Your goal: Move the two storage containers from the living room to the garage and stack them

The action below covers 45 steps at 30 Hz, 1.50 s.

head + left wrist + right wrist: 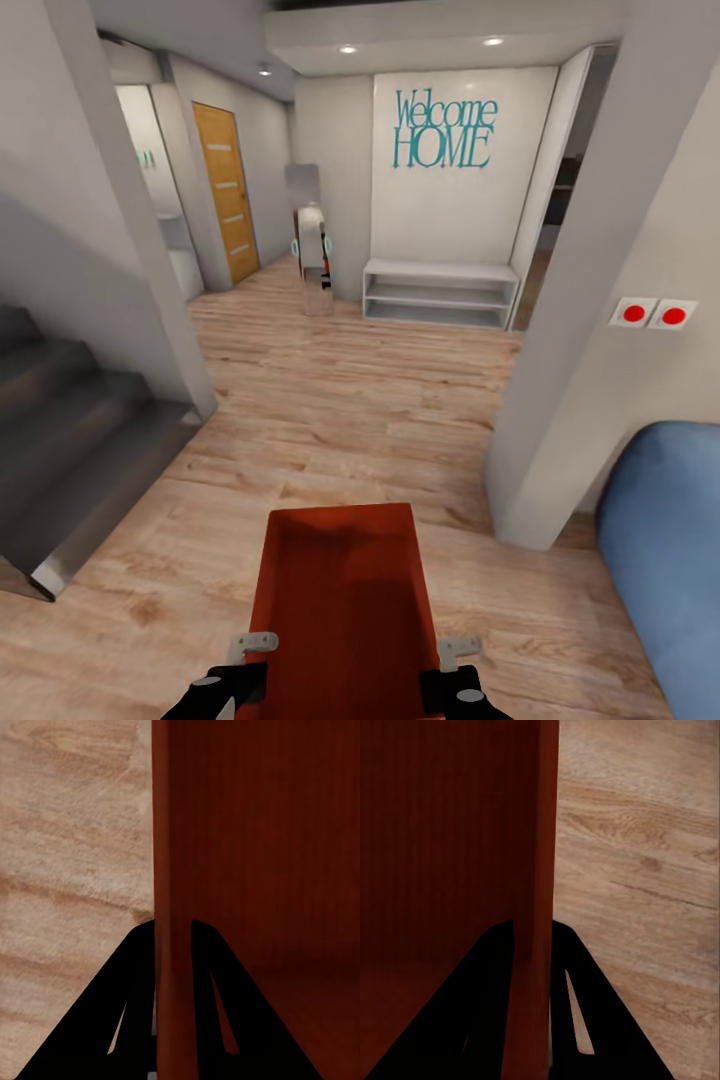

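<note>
At the bottom centre of the head view, the storage container (345,600) hangs above the plank floor (330,420), carried between both arms. The left end effector (172,945) and right end effector (532,941) each pinch a thin side wall. It looks light, stiff and smooth, so rim grips on opposite walls suit it.

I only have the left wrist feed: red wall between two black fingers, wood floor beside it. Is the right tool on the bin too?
Observer: Yes. In the right wrist view the right tool straddles the opposite side wall of the storage container, one finger inside and one outside.
Operator: Bin loaded or empty?
Observer: Empty, as far as the head view shows; its near end is cut off by the picture's edge.
Operator: What's ahead?
Observer: A wood plank floor running to a white wall with a teal "Welcome HOME" sign above a low white shelf.
Operator: Anything close on the sides?
Observer: Grey stairs to the left, a blue cushioned piece to the right.
</note>
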Motion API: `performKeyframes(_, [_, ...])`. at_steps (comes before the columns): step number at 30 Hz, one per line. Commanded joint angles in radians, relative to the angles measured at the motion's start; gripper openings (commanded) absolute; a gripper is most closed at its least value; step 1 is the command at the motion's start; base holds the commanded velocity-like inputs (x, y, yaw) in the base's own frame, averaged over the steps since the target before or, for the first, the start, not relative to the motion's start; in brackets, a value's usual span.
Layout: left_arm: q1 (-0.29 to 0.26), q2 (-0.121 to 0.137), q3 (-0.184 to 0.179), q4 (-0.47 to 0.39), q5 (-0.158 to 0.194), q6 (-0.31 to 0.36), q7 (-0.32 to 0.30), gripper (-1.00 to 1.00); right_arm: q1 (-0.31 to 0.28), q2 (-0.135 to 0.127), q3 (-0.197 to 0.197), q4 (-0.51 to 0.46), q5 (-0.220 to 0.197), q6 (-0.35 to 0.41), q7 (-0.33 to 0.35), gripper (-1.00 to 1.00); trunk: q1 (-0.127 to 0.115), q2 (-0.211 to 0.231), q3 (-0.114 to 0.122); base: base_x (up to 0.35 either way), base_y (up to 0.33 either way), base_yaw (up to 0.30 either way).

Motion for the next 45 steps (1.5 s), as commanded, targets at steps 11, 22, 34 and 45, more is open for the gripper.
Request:
performKeyframes(11, [0.000,0.003,0.001,-0.006,-0.011,0.006,0.010,-1.00,-0.001,-0.018,-0.008,0.009,-0.020,-0.004,-0.005,-1.00,0.001,-0.001,-0.001,0.325,0.000,0.000])
performKeyframes(22, [0.000,0.003,0.001,-0.006,-0.011,0.006,0.010,-1.00,-0.001,-0.018,-0.008,0.008,-0.020,-0.005,-0.005,-1.00,0.001,-0.001,-0.001,0.325,0.000,0.000])
performKeyframes(34, [0.000,0.003,0.001,-0.006,-0.011,0.006,0.010,-1.00,-0.001,-0.018,-0.008,0.009,-0.020,-0.004,-0.005,-1.00,0.001,-0.001,-0.001,0.325,0.000,0.000])
performKeyframes(45, [0.000,0.003,0.001,-0.006,-0.011,0.006,0.010,-1.00,-0.001,-0.018,-0.008,0.009,-0.020,-0.004,-0.005,-1.00,0.001,-0.001,-0.001,0.325,0.000,0.000])
